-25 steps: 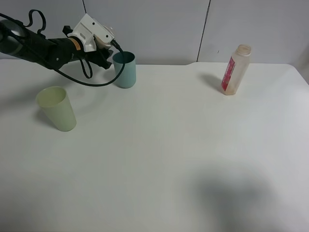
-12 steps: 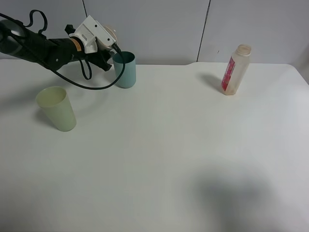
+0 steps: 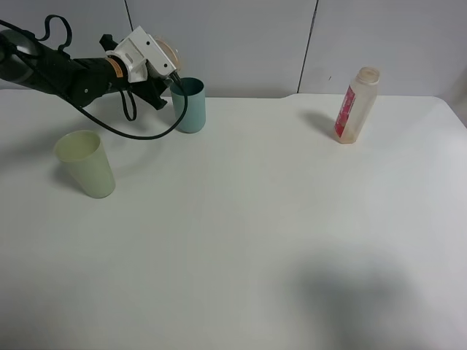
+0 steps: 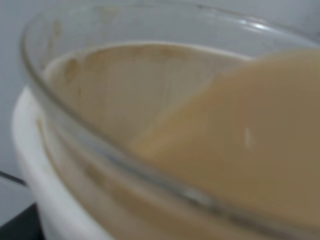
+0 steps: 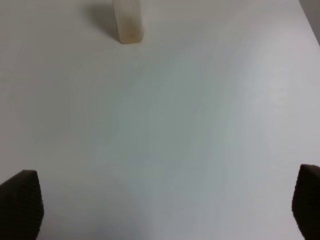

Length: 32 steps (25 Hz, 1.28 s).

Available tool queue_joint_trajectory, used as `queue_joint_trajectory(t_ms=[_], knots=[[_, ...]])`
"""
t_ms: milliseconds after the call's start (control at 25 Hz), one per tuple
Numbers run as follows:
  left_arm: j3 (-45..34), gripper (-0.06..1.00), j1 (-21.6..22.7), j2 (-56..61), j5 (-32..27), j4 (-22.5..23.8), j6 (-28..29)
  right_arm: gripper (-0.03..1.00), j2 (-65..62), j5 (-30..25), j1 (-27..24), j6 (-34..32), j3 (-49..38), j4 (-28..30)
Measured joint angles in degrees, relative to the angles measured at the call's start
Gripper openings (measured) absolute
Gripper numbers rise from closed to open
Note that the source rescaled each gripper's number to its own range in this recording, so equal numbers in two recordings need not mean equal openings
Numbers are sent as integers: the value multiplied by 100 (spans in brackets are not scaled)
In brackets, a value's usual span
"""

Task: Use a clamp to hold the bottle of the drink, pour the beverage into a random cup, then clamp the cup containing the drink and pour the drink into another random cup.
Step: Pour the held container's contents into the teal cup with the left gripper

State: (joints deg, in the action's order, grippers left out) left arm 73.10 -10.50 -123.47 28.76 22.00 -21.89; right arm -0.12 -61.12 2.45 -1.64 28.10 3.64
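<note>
My left gripper (image 3: 162,67) is at the back left, shut on a clear cup (image 3: 170,51) that is tipped on its side just above the rim of the teal cup (image 3: 189,105). The left wrist view is filled by this clear cup (image 4: 100,150), with beige drink (image 4: 240,150) lying against its tilted wall. The pale bottle (image 3: 356,104) with a red label stands uncapped at the back right; it also shows in the right wrist view (image 5: 127,20). My right gripper (image 5: 165,205) is open above bare table, with its fingertips (image 5: 20,200) wide apart, well short of the bottle.
A pale green cup (image 3: 86,162) stands at the left, nearer the front than the teal cup. The left arm's black cable (image 3: 139,124) loops down beside the teal cup. The white table (image 3: 255,219) ends at a grey back wall.
The left wrist has rolled a little further, tipping the clear cup more toward the teal cup's mouth. The bottle and both standing cups have not moved.
</note>
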Motion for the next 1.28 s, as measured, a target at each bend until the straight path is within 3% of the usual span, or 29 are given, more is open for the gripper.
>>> queue_joint_trajectory(t_ms=[1280], knots=[[0,0,0,-46,-141,-104,-725,100,0,0,0,0,0,0]])
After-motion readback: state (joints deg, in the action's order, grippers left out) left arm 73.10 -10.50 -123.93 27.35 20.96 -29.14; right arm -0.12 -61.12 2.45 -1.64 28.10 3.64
